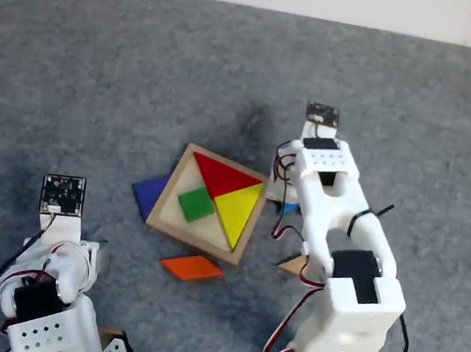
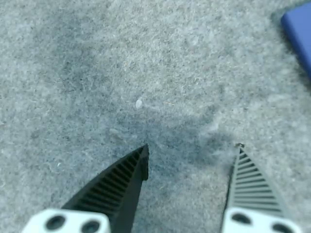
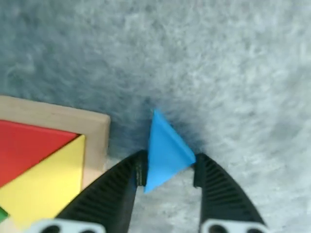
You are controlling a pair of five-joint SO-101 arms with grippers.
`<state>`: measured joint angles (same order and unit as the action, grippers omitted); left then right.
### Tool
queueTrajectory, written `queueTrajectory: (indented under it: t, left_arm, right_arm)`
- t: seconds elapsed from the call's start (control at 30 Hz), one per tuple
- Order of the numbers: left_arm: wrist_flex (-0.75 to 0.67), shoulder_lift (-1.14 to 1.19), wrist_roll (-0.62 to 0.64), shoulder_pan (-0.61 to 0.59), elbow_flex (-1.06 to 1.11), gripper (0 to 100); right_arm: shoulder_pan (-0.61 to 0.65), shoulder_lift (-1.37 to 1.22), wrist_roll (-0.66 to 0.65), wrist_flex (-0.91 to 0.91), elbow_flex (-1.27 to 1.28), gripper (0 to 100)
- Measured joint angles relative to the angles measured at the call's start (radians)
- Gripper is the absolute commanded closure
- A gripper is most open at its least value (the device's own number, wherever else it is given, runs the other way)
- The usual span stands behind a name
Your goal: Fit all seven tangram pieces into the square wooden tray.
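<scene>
The square wooden tray (image 1: 165, 217) lies near the middle of the grey surface (image 1: 103, 63), holding a red triangle (image 1: 223, 174), a yellow triangle (image 1: 239, 211) and a green square (image 1: 196, 203). The right tool (image 3: 170, 156) is clamped on a light blue triangle (image 3: 165, 145) just beside the tray's right-hand corner. The left tool (image 2: 192, 150) hangs with its fingers spread apart over bare surface toward the front left corner, near a dark blue piece (image 1: 151, 193) that touches the tray's left edge. An orange parallelogram (image 1: 192, 267) lies just beside the tray's front edge, and a tan triangle (image 1: 293, 264) lies by the right arm.
</scene>
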<state>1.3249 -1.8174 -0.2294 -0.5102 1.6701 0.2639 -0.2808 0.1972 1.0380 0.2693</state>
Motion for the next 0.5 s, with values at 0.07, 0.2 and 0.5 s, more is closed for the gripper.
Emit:
queueTrajectory:
  t: [0.07,0.2,0.5]
  left_arm:
    - [0.000,0.000,0.000,0.000,0.000,73]
    - [0.000,0.000,0.000,0.000,0.000,73]
    - [0.000,0.000,0.000,0.000,0.000,73]
  right_arm:
    - [-0.005,0.000,-0.037,0.000,0.000,90.6]
    - [-0.014,0.000,-0.071,0.000,0.000,90.6]
    - [-0.052,-0.009,-0.084,0.112,-0.103,76.7]
